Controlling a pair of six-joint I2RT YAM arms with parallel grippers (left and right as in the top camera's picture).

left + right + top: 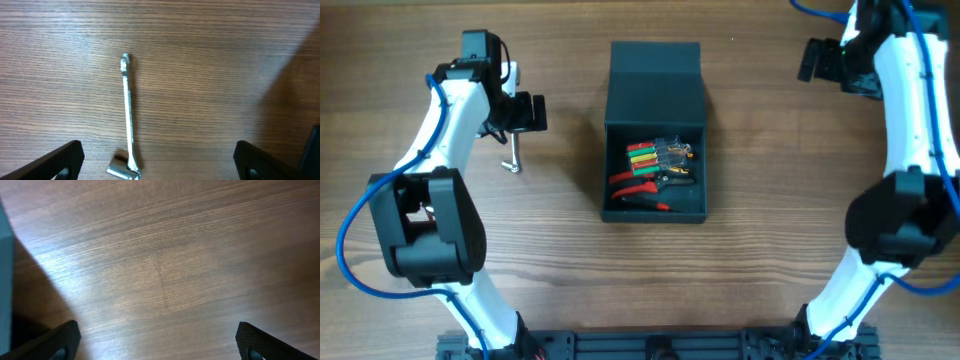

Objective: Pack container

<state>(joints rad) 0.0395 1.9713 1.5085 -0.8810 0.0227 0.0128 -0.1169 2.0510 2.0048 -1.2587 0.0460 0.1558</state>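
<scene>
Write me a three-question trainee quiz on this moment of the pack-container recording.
1. True or false: the container has its lid shut.
2. Which arm's gripper hangs over the wrench? A) left B) right C) neither
3. Fill in: the wrench lies on the ____, outside the container.
Key: 1 false, the lid is open and tools show inside; 2 A, the left gripper, its fingers spread wide; 3 table.

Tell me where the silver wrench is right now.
The wrench lies flat on the table, left of the open box in the overhead view, directly beneath the left arm's open jaws.
</scene>
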